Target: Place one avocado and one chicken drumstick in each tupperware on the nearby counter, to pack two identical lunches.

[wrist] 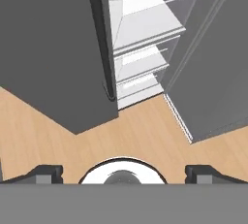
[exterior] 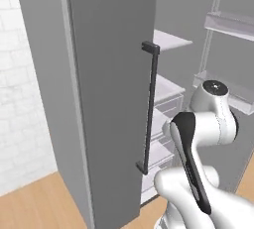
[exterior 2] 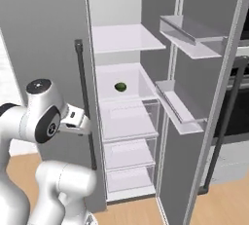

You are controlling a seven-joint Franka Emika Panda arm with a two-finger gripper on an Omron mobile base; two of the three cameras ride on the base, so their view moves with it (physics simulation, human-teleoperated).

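At the open fridge (exterior 2: pixel 131 102), wood floor (wrist: pixel 140 131) below.
My gripper (wrist: pixel 123 172) is spread wide, holding nothing; one avocado (exterior 2: pixel 120 87) sits on the middle shelf (exterior 2: pixel 127 92), doors swung out.

Even, shadowless rendered light throughout; no visible source. Fridge shelves (exterior 2: pixel 127 38) ahead of hand brightest, near-white, detail washed out. Doors (wrist: pixel 48 43) beside hand flat mid-grey, no glare or reflection. Floor (wrist: pixel 140 131) below hand uniform tan, no cast shadow from doors. Avocado (exterior 2: pixel 120 87) small dark blob, soft-edged, no surface detail. All views low-resolution, slightly soft, edges jagged along door handle (exterior: pixel 150 109). Strong perspective stretch in hand view, lines converging away from hand. No motion blur.
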